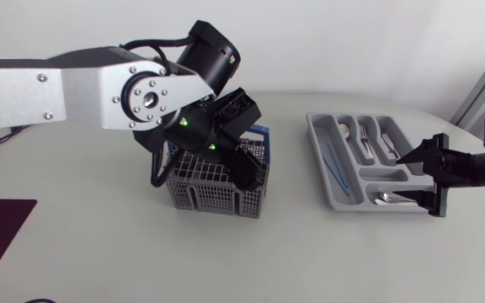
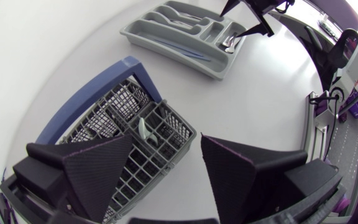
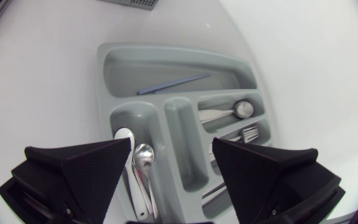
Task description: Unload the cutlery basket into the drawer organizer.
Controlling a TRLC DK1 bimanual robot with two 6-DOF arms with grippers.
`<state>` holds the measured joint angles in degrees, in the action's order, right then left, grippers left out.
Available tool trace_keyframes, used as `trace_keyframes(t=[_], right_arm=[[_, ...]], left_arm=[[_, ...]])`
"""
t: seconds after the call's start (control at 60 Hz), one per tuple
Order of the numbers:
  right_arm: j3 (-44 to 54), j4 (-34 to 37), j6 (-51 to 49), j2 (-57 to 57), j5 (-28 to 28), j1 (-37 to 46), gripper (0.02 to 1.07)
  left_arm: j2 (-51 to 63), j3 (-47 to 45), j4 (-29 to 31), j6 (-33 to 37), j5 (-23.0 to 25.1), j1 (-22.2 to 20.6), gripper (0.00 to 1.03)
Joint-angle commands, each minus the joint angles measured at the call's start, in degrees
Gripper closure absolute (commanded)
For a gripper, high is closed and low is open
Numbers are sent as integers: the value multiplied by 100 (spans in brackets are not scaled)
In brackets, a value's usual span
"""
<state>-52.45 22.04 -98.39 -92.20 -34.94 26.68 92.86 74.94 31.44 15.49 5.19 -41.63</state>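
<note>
Head view: the cutlery basket (image 1: 217, 181), grey mesh with a blue handle (image 1: 262, 130), stands on the white table (image 1: 99, 252) at centre frame. The grey drawer organizer (image 1: 318, 139) lies well apart from it, at centre right.

Left gripper (image 1: 242, 172): my left arm enters from the left edge, and the gripper sits at the basket's right part. In the left wrist view the left gripper (image 2: 166, 140) is released, with its fingers spread wide. One finger (image 2: 98, 168) is over the mesh compartments and the other (image 2: 235, 174) is over bare table beside the basket. A pale utensil handle (image 2: 143, 129) stands upright in a compartment between the fingers; neither finger touches it.

Right gripper (image 1: 419, 178): released, at the organizer's right end, holding nothing. The right wrist view shows it (image 3: 171, 143) above the compartments. Ahead of it a thin blue utensil (image 3: 173, 84) lies in the long compartment. Spoons (image 3: 143, 158) lie beside one finger and forks (image 3: 247, 132) beside the other.
</note>
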Motion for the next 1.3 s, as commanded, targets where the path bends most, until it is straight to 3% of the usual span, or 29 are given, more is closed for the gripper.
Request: trace_keyframes(t=[0.0, 0.117, 0.35, 0.467, 0.683, 0.967, 1.117, 1.283], right_arm=[[164, 63, 619, 431, -180, -22, 6], [296, 90, 1700, 1003, -382, -128, 6], [745, 55, 3045, 2022, -980, -207, 7], [1175, -236, 3933, 2681, -971, -435, 7], [1764, -543, 5497, 3938, -751, -1121, 7], [2098, -886, 6578, 3929, 101, -1912, 7], [2124, -912, 7079, 3859, 391, -2123, 15], [2098, -895, 7290, 3859, 409, -2246, 18]], left_arm=[[83, 109, -6, -2, -115, -56, 11], [118, 118, -50, -116, -343, -118, 11], [48, -348, -736, -221, -1486, -522, 11], [101, -410, -903, -274, -1846, -636, 12], [338, -339, -982, -406, -2224, -689, 15], [681, -49, -868, -520, -2470, -777, 19], [778, 91, -789, -573, -2567, -768, 20], [909, 197, -736, -643, -2699, -759, 34]])
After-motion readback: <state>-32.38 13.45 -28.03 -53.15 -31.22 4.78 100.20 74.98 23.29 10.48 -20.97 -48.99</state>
